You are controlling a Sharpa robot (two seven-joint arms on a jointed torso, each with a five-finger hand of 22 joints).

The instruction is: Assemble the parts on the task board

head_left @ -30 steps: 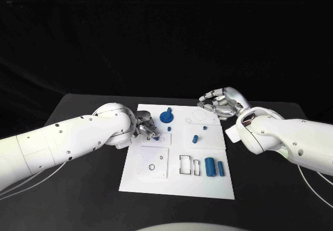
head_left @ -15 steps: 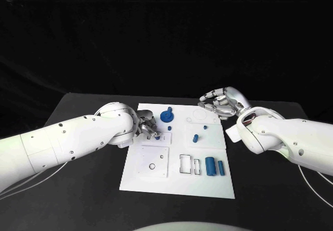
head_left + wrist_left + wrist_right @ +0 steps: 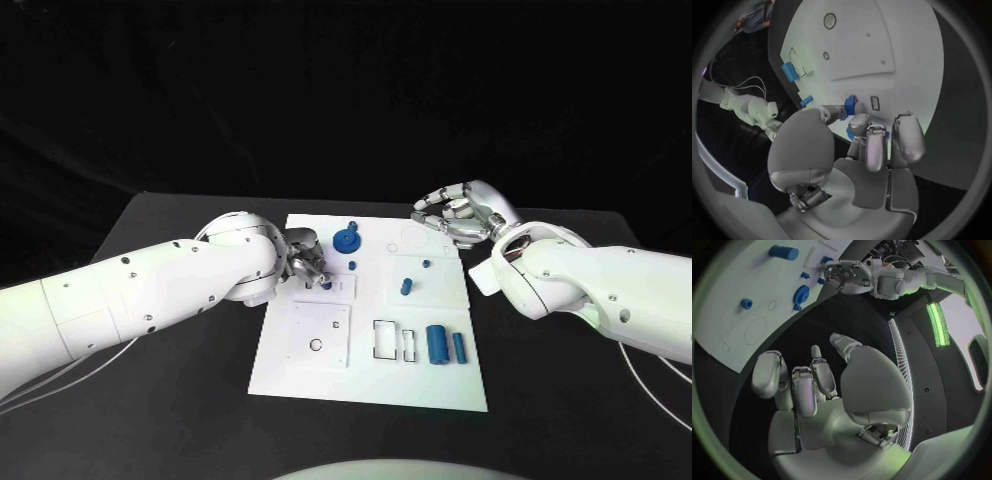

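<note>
We see the left hand [image 3: 304, 262] low over the left edge of the white board [image 3: 327, 385], its fingers [image 3: 903, 137] curled down together onto a small blue piece [image 3: 850, 105] that sits by a little rectangular slot [image 3: 875, 102] in the board; the fingertips hide the contact, so we cannot tell whether the hand pinches the piece or only presses on it. Just beyond that hand, toward the far end of the board, stands a round blue gear-like part [image 3: 346, 241], with a small blue peg [image 3: 352, 266] near it. The right hand [image 3: 457, 214] hangs above the far right corner of the board, over the black table [image 3: 173, 400], fingers [image 3: 804, 390] loosely curled and apart from the thumb, with nothing in them and touching nothing. From that hand's side, the nearest marks on the board are a faint round outline [image 3: 414, 241] and, a little nearer us, two small blue parts: a tiny knob [image 3: 424, 265] and a short slanted piece [image 3: 407, 288]. Farther toward the near end, on the right half of the board, two blue cylinders lie side by side, a thicker one [image 3: 437, 346] and a thinner one [image 3: 460, 348], just right of two empty rectangular recesses [image 3: 395, 342]. On the left half a raised white square plate [image 3: 317, 336] carries a small dark ring [image 3: 316, 347].
</note>
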